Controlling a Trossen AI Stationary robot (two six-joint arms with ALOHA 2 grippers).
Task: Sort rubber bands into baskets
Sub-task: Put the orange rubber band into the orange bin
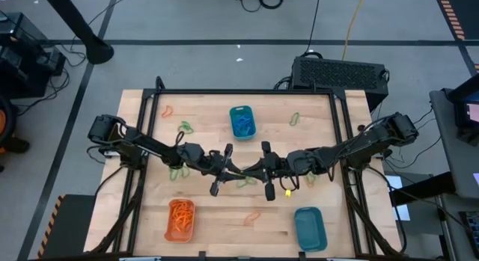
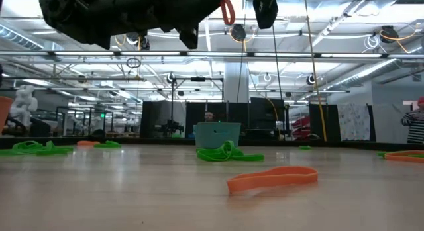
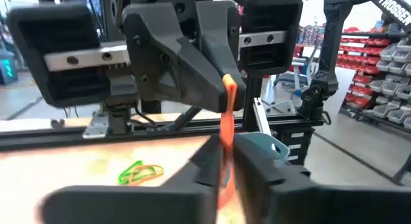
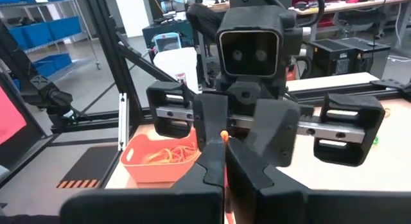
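Above the table's middle my two grippers face each other tip to tip, both level. Between them runs an orange rubber band (image 3: pixel 228 115), also seen in the low view (image 2: pixel 227 9). My left gripper (image 1: pixel 233 170) comes from the table's left and my right gripper (image 1: pixel 254 171) from the right; the right is shut on the band, the left still closing on it. The orange basket (image 1: pixel 179 220) with orange bands rests near left, a blue basket (image 1: pixel 242 121) with blue bands at the far middle, and a teal basket (image 1: pixel 310 228) near right. My left gripper is closing on one end of the orange band (image 3: pixel 224 176) between its two fingers, coming level from the table's left. The band runs straight from there to the other gripper, clear of the table. My right gripper pinches the band's other end (image 3: pixel 229 88) between its two fingertips, coming level from the table's right. Only a small orange bit (image 4: pixel 223 135) shows past its own fingers in its wrist view. The band hangs clear of the table.
Loose bands lie on the wood: green ones (image 1: pixel 183 127), (image 1: pixel 295 119), (image 1: pixel 177 171), (image 2: pixel 228 153), orange ones (image 1: pixel 166 111), (image 1: pixel 253 216), (image 2: pixel 271 178). A black frame (image 1: pixel 247 93) rims the table.
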